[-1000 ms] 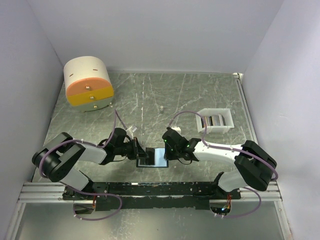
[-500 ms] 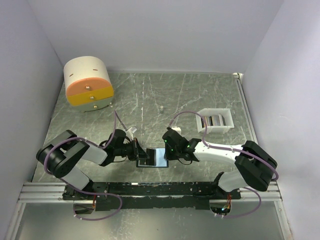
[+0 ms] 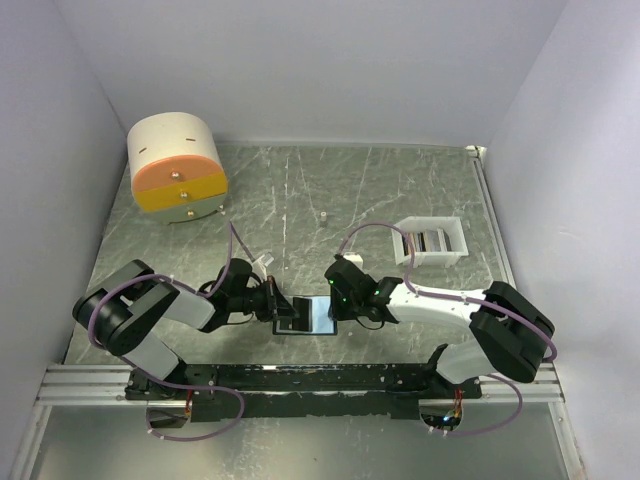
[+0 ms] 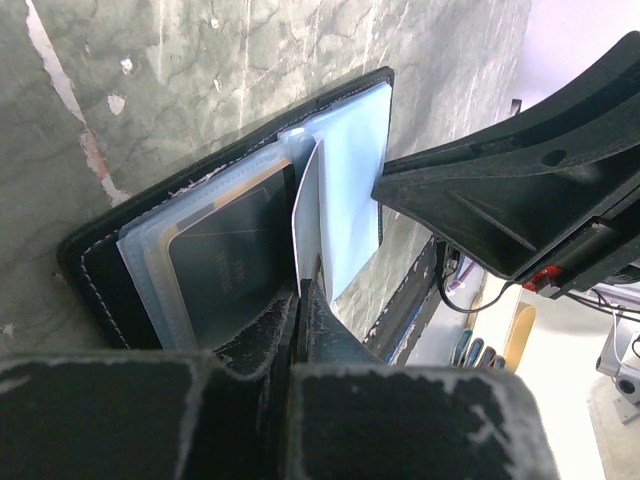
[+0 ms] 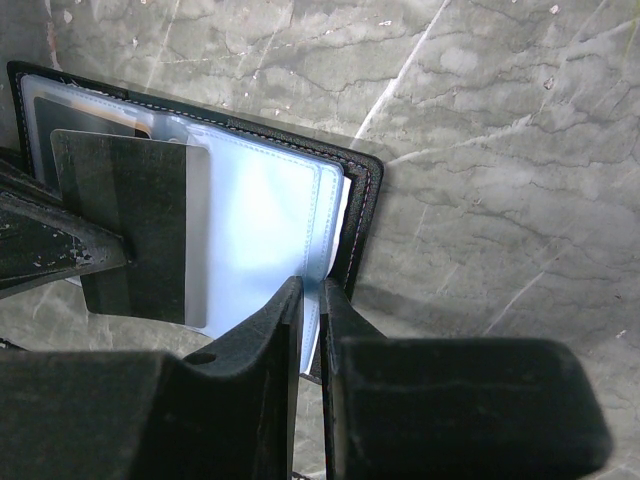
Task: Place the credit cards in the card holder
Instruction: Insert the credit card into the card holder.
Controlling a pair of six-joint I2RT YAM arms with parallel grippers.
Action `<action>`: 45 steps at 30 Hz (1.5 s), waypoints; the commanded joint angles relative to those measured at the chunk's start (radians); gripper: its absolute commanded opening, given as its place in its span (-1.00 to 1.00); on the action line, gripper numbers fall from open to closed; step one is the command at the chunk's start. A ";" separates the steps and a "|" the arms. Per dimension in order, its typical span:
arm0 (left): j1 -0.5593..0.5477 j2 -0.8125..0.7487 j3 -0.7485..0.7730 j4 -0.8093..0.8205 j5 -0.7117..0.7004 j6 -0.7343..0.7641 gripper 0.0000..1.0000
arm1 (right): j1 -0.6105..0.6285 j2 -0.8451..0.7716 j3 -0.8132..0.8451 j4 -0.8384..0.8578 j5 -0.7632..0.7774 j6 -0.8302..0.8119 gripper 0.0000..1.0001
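While the left pincer (image 4: 302, 288) is clenched on one edge of a black credit card (image 5: 135, 228) with a light grey strip along one end, that card lies slanted over the left half of the open card holder (image 5: 362, 190). Its free end is over the pale bluish sleeve (image 5: 265, 230) but, as far as the right wrist view shows, not yet inside a pocket. The right pincer (image 5: 311, 305) is closed to a slit on the near edge of that sleeve, apparently nipping it to lift the page. The holder lies flat on the bench (image 5: 480, 140) between the two arms, and a dark card (image 4: 225, 250) already sits in a clear pocket on its left side. To do the insertion well, I judge the right pincer should hold the sleeve mouth parted and steady while the left squares the card's leading edge with the opening, flattens its angle and slides slowly; a skewed corner could snag the plastic or drag the holder. What look like more cards stand in the white tray (image 3: 430, 222), well apart to the right.
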 commanded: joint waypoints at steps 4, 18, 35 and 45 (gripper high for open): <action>-0.015 0.023 -0.010 -0.129 -0.015 0.049 -0.86 | 0.004 0.005 0.005 -0.044 0.033 0.002 -0.77; -0.016 0.005 -0.007 -0.152 -0.036 0.064 -0.86 | 0.003 0.004 0.115 -0.093 0.128 -0.044 -0.46; -0.028 -0.001 -0.002 -0.129 -0.002 0.050 -0.86 | -0.005 0.116 0.043 0.020 0.110 -0.030 -0.62; -0.032 0.035 -0.002 -0.067 -0.017 0.006 -0.86 | -0.005 0.107 0.013 0.053 0.089 -0.005 -0.63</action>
